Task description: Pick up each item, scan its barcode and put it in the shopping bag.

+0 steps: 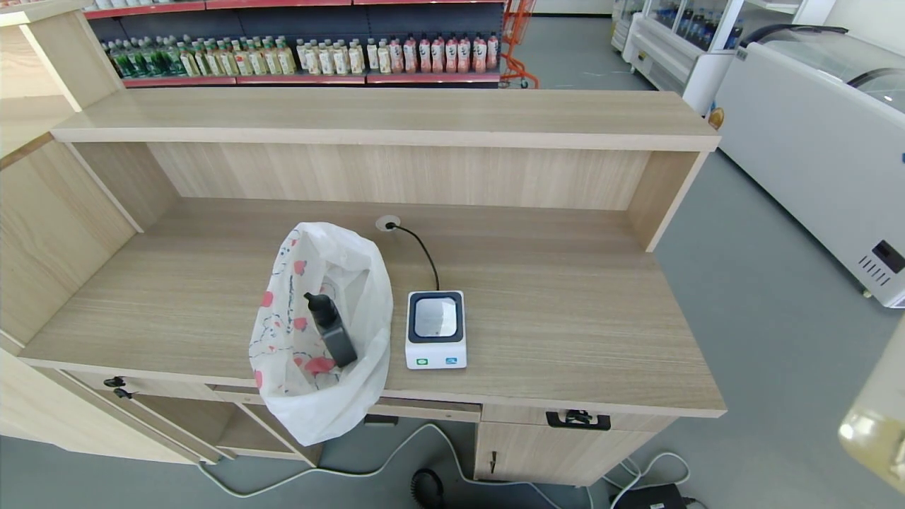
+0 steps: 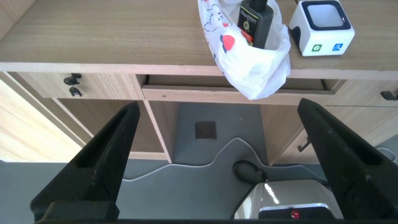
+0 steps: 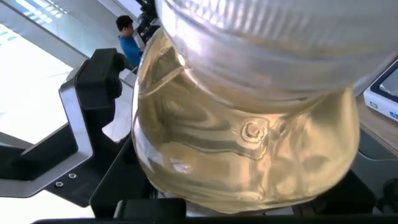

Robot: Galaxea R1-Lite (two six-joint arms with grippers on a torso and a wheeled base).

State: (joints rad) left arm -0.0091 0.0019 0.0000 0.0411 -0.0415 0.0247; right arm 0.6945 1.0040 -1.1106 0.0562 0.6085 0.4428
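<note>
Scanner (image 1: pixel 435 329): window up on the counter (image 1: pixel 565 318), ready to read barcodes.
Bag (image 1: pixel 283 283): just left of the scanner, mouth open; a dark bottle (image 1: pixel 331 331) lies inside.
Right gripper (image 3: pixel 230 130): clamped on a pale bottle (image 3: pixel 249 149), well right of the scanner, probably for scanning.
Left gripper (image 2: pixel 217 112): wide open, empty, low in front of the scanner.

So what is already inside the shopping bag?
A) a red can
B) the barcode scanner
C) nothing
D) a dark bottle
D: a dark bottle leans inside the open shopping bag, while the barcode scanner sits beside the bag on the counter.
</note>
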